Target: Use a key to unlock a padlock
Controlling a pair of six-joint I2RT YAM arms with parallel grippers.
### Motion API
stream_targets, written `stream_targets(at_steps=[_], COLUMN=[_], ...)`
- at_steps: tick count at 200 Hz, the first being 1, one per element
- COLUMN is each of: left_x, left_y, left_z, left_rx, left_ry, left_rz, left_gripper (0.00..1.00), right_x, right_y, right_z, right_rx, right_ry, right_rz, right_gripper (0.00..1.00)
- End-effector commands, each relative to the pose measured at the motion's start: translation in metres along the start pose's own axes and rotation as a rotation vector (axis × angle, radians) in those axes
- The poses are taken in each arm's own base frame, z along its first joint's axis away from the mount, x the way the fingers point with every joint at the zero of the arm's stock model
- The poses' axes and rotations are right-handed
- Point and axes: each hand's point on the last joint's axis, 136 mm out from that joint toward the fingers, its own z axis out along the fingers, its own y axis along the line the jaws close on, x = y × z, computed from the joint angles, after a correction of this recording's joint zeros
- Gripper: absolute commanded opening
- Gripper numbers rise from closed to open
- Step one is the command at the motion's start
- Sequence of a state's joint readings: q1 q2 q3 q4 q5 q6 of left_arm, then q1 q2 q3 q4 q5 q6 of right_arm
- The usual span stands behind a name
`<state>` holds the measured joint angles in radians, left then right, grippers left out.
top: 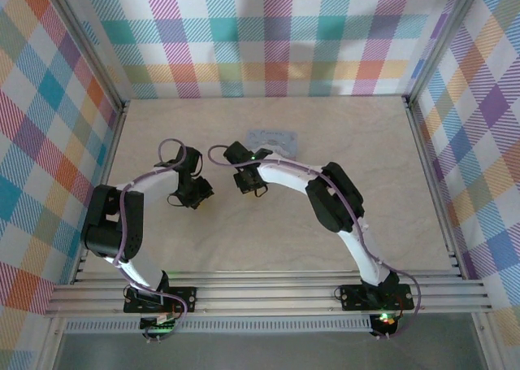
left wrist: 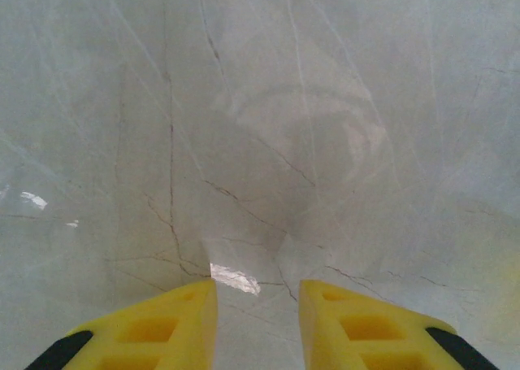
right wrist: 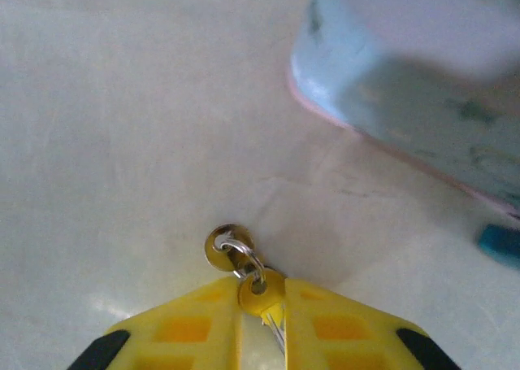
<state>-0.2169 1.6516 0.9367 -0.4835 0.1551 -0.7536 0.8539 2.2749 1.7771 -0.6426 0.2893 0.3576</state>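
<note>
Right side: the right pincer is nearly shut. Its two yellow fingers squeeze the key by its gold head, low over the desk.
Key: it sits a bit crooked between the fingers. Its thin part seems to point back into the pincer, not toward the box. A small ring and a little gold piece hang off the front of the key.
Box: a light-blue box lies flat on the desk, just ahead and to the right of the key, not touching it. From above it lies near the middle, toward the far side.
Left side: the left pincer is partly open and holds nothing. Bare desk lies under it. It is near the right pincer and a little away from the box.
Slip danger: the grip is on a small bit of metal, so I think the key may twist or slide out when it pushes on something.
Aim danger: I cannot see the keyhole. A crooked key may miss it and bump the side.
Push danger: nothing holds the box, so a poke may just shove it across the desk.
Snag danger: the dangling ring may catch on the box's edge.
</note>
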Motion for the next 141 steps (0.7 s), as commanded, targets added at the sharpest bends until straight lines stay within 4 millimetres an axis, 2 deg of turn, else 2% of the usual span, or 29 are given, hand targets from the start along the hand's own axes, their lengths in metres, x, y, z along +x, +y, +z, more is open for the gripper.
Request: stream_targets(at_steps=[1,28,47,80,113,141], left_x=[0.000,-0.001,-0.002,-0.003,-0.005,0.008], left_y=[-0.001,-0.009,-0.019,-0.044,-0.087,-0.116], left_z=[0.000,-0.005,-0.012,-0.032,-0.079,-0.125], left_rx=[0.026,0.065,0.123,0.275,0.561,0.786], left_ry=[0.009,0.005,-0.011,-0.053,-0.194,-0.308], left_rz=[0.018,0.068,0.114,0.196,0.334,0.497], left_gripper=[0.32,0.32,0.32,0.32,0.35,0.43], right_x=[0.041,0.038,0.035,0.032,0.033,0.034], right_y=[-0.013,-0.007,-0.001,-0.003,-0.005,-0.001], right_z=[-0.003,-0.024,-0.043,-0.077,-0.121,-0.168], right_rx=[0.042,-0.035,-0.108,-0.213,-0.367,-0.565], right_ry=[0.111,0.068,0.044,0.023,-0.016,-0.070], right_rz=[-0.081,-0.128,-0.175,-0.227,-0.282,-0.301], right_gripper=[0.12,0.00,0.00,0.00,0.00,0.00])
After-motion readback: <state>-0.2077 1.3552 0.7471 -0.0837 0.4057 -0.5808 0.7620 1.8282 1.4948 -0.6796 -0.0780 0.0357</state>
